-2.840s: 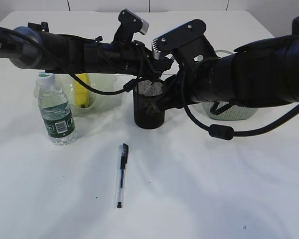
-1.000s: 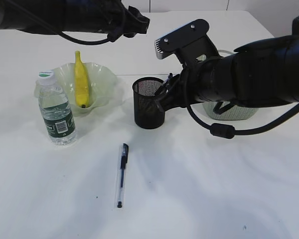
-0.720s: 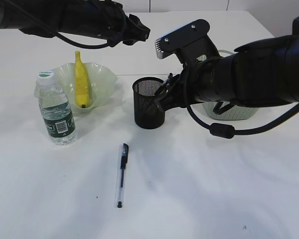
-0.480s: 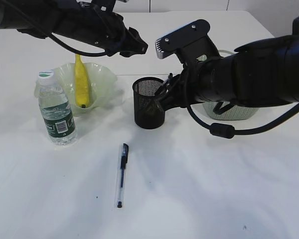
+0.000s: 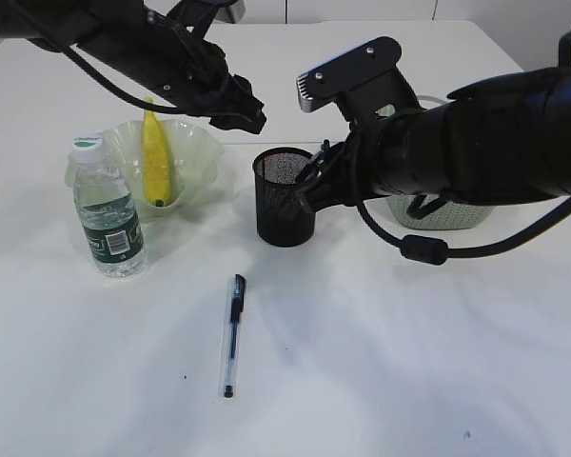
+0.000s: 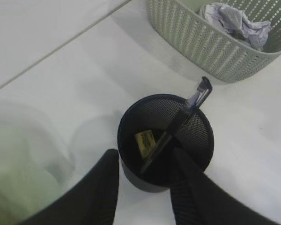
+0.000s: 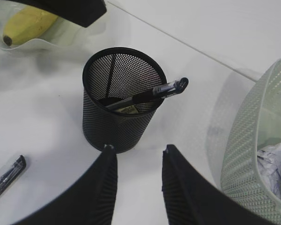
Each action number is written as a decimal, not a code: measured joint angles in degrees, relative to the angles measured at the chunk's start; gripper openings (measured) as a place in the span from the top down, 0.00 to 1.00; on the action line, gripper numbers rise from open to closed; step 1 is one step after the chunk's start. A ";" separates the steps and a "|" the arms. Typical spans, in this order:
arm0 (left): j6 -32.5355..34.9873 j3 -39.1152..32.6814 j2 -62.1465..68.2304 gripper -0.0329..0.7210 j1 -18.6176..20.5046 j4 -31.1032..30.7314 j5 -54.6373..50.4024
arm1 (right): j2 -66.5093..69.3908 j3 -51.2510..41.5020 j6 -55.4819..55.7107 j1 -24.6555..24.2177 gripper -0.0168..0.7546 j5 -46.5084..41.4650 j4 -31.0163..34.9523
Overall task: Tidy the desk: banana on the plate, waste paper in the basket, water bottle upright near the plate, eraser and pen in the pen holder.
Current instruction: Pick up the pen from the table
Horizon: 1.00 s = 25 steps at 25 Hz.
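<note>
One pen left on the worktop

Both end effectors, left and right, stand apart and empty near the pen holder; a careless move could tip it.

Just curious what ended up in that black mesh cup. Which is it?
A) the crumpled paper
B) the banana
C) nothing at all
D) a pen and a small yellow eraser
D: the left wrist view looks down into the pen holder, where a pen leans beside the eraser.
</note>
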State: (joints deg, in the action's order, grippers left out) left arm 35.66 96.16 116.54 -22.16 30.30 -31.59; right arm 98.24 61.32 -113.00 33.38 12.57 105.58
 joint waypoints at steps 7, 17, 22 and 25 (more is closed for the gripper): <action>-9.89 0.00 -0.31 0.62 -0.12 -7.90 -9.91 | 0.00 0.00 0.07 0.00 0.66 0.00 0.00; -17.61 0.00 -0.31 0.62 -0.12 -12.83 -21.26 | 0.00 0.00 0.40 0.00 0.66 0.00 0.00; -18.31 0.00 -0.31 0.61 -0.43 -11.78 -25.69 | 0.00 0.00 0.49 0.00 0.66 0.00 0.00; -20.65 0.00 -0.31 0.60 -1.40 -11.69 -26.44 | 0.00 0.00 0.49 0.00 0.66 0.00 0.00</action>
State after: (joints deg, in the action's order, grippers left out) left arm 15.01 96.16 116.23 -23.56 18.61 -58.03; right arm 98.24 61.32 -112.51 33.38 12.57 105.58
